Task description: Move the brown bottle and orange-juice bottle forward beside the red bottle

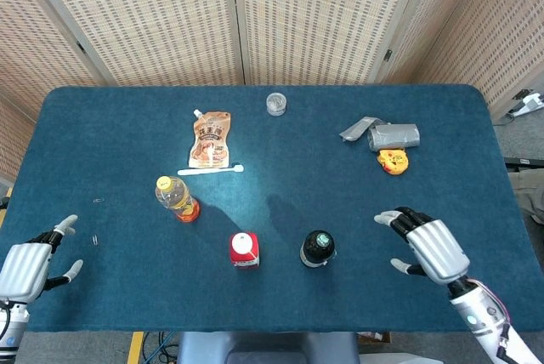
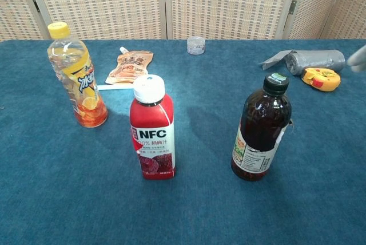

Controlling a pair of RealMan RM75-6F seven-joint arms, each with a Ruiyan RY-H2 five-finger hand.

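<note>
The orange-juice bottle (image 1: 176, 198) stands upright on the bench (image 1: 102, 126), behind and left of the red bottle (image 1: 244, 249), nearer the empty, spread left hand (image 1: 30, 264) than the equally open right hand (image 1: 427, 245).

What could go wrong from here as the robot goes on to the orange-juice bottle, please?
1. The juice bottle is tall and narrow, standing upright; a sideways nudge from the left hand, now open and far off at the table edge, could tip it.
2. Set down too close, it might knock the red bottle.
3. The right hand hangs open near the brown bottle; a stray sweep could topple it.
</note>
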